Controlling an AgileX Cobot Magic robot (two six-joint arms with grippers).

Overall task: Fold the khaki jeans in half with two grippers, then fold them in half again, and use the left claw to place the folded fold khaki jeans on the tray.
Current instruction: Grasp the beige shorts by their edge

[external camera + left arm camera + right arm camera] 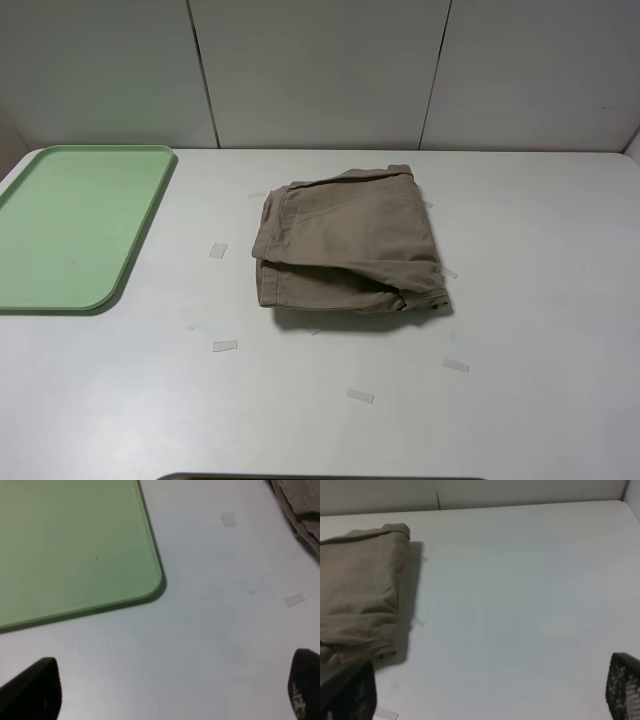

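The khaki jeans (345,245) lie folded in a compact bundle on the white table, at its middle. They also show in the right wrist view (357,595) and at a corner of the left wrist view (300,510). The pale-green tray (70,225) lies flat at the left, with nothing on it; its rounded corner shows in the left wrist view (75,545). Neither arm shows in the high view. The left gripper (175,690) is open above bare table near the tray's corner. The right gripper (490,690) is open above bare table to the right of the jeans. Both hold nothing.
Several small clear tape strips lie on the table around the jeans, one at the left (218,250) and one at the front (360,396). Grey wall panels (320,70) stand behind the table's far edge. A dark edge (320,477) shows at the front.
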